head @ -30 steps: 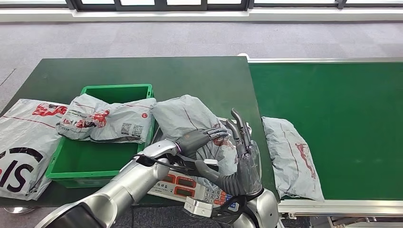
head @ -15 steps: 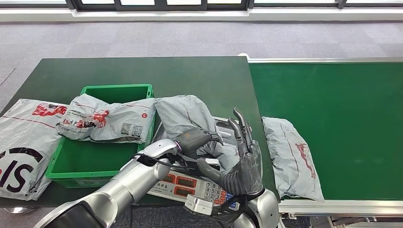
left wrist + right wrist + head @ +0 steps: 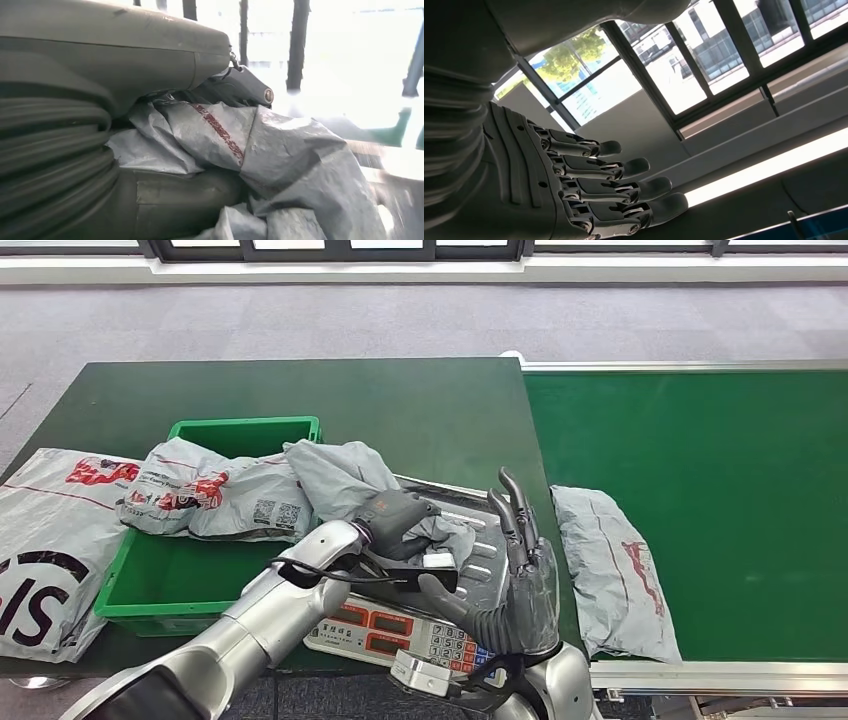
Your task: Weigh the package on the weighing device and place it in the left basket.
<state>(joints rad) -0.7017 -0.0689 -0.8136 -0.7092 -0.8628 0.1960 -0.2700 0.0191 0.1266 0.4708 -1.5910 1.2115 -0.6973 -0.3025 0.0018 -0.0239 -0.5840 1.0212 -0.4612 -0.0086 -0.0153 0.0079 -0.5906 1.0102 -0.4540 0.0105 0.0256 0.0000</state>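
My left hand (image 3: 392,515) grips a crumpled grey package (image 3: 345,476) with red print, held between the scale's steel pan (image 3: 478,548) and the green basket (image 3: 211,592). In the left wrist view the package (image 3: 260,155) is bunched between my thumb and fingers (image 3: 245,85). The scale's red display and keypad (image 3: 405,632) face me at the table's front edge. My right hand (image 3: 515,585) stands upright beside the scale with fingers spread and nothing in it; the right wrist view shows that hand (image 3: 589,190) open against windows.
Two grey packages (image 3: 225,495) lie across the basket from side to side. A large white bag (image 3: 45,540) sits left of the basket. Another grey package (image 3: 615,570) lies on the green conveyor (image 3: 700,470) to the right.
My left hand has dragged the grey package leftward off the scale pan toward the basket, uncovering the pan. My right hand has stayed about where it was.
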